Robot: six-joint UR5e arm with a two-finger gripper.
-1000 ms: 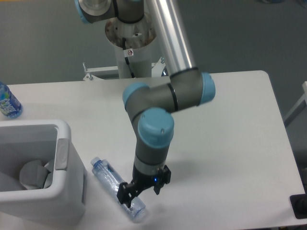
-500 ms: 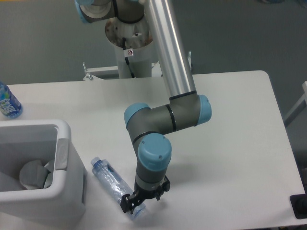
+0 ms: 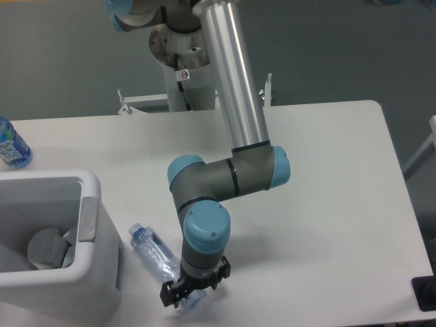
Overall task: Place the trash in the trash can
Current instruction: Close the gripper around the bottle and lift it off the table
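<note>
The crushed clear plastic bottle (image 3: 154, 249) lies slanted on the table just right of the trash can, its blue cap pointing up-left. My gripper (image 3: 188, 296) is low over the bottle's lower right end, pointing down, and looks open with its fingers straddling that end. The wrist hides only part of the bottle just above this end. The trash can (image 3: 102, 272) is a white bin at the left edge. Smooth dark-grey lumps lie inside it.
An upright bottle with a blue label (image 3: 11, 144) stands at the far left of the table. The arm's base and mount (image 3: 184, 61) stand behind the table's far edge. The table's front edge runs close below the gripper.
The gripper has moved down and slightly left onto the bottle's lower end, and the elbow has swung left. The bottle has stayed where it lay.
</note>
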